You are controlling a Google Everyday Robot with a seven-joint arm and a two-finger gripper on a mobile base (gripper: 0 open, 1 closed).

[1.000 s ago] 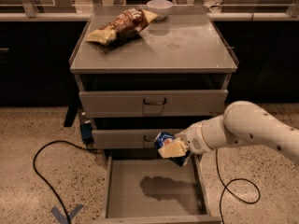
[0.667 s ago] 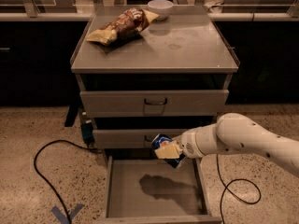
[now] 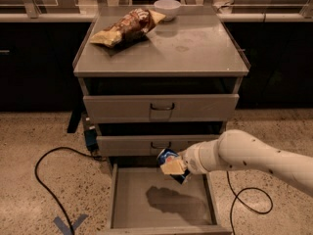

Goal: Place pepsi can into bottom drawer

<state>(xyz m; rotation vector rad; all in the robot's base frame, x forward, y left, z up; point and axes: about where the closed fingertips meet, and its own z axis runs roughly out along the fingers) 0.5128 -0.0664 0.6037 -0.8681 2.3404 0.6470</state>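
Robot's hand (image 3: 172, 167) is grasping the pepsi can (image 3: 167, 156), which is showing small, blue and tilted, above the open bottom drawer (image 3: 132, 197).

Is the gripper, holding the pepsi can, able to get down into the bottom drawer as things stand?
Probably yes. The bottom drawer is pulled out, and the gripper holds the pepsi can just above its open floor, with nothing seen between them.
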